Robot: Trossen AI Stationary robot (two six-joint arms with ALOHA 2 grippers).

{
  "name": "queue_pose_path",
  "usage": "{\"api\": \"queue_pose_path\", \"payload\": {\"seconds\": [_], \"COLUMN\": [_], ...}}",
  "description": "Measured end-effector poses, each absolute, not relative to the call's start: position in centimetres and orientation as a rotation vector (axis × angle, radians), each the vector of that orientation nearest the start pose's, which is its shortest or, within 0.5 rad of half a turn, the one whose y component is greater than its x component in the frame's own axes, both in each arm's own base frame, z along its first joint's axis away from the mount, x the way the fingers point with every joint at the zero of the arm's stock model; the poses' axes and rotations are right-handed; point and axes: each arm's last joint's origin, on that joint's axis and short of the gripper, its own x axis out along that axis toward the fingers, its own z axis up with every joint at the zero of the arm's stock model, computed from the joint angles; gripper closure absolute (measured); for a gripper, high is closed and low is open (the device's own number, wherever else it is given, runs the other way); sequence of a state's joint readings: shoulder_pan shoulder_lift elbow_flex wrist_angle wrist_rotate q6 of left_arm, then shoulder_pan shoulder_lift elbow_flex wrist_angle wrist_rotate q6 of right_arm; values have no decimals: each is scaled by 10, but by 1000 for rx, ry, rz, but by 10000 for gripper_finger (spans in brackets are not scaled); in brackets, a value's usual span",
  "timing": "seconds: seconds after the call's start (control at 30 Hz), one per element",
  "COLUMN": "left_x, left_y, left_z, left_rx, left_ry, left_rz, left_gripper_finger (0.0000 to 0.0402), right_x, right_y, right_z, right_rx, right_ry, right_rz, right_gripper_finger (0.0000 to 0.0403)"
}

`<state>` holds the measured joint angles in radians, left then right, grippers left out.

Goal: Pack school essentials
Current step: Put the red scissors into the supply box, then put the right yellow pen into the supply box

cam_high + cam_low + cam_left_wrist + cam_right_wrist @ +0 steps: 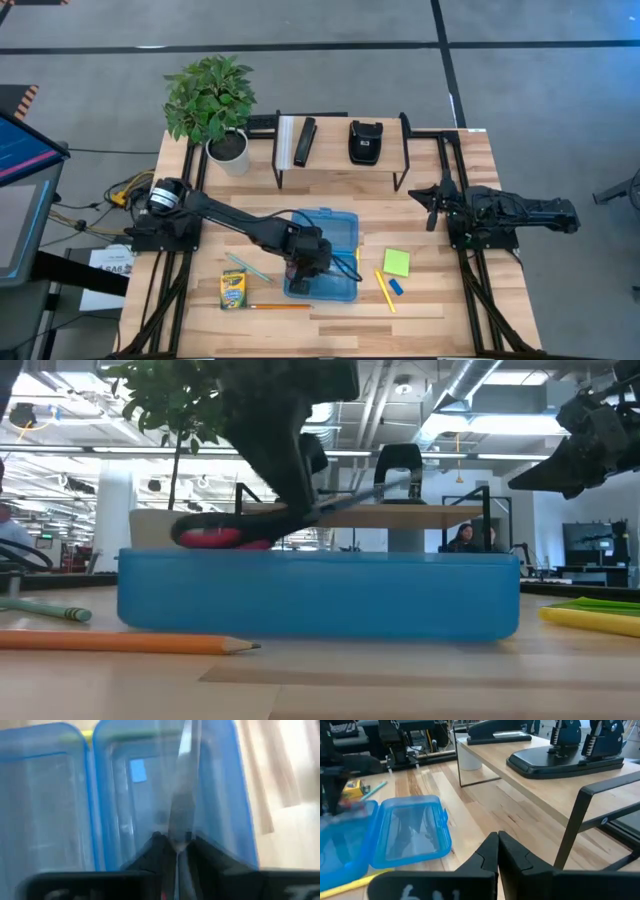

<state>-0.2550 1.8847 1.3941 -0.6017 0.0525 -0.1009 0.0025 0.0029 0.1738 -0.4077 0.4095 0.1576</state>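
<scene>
An open blue plastic box [335, 262] lies in the middle of the table, near the front. My left gripper [305, 262] is above it, shut on the red-handled scissors [300, 520]. Around the box lie a crayon box [232, 290], an orange pencil [280, 306], a green pencil [247, 268], a yellow pencil [385, 290], a lime sticky-note pad [396, 262] and a blue eraser [396, 287]. My right gripper [497, 850] waits shut at the table's right side. My left gripper pinches the scissors between its two fingers on the closed blades near the pivot [178, 832]. The fingers slant down from the table's left. The blades [184, 780] stick out past the fingertips and the red handles [215, 538] lie behind them. The scissors hang tilted over the box, handles lowest, at rim height.
A black-framed wooden shelf [340, 172] at the back carries a black stapler [304, 141] and another black item [365, 142]. A potted plant [212, 100] stands at the back left. Bare wood shows at the front right.
</scene>
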Motion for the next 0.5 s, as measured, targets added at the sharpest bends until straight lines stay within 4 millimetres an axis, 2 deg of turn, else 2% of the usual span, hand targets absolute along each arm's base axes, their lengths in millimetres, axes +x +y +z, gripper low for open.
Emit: {"api": "queue_pose_path", "payload": {"seconds": [0.17, 0.37, 0.5], "left_x": [376, 379, 377], "left_y": [-100, -100, -96], "left_z": [207, 205, 222], "left_rx": [12, 20, 34], "left_ry": [1111, 1088, 1020], "left_rz": [-205, -190, -202], "left_gripper_finger": [401, 397, 381], "right_x": [79, 79, 79], "right_y": [-11, -11, -11], "right_z": [182, 182, 182], "right_rx": [105, 105, 104], "right_ry": [206, 208, 208], "right_rz": [-423, -423, -423], "right_gripper_finger": [377, 377, 377]}}
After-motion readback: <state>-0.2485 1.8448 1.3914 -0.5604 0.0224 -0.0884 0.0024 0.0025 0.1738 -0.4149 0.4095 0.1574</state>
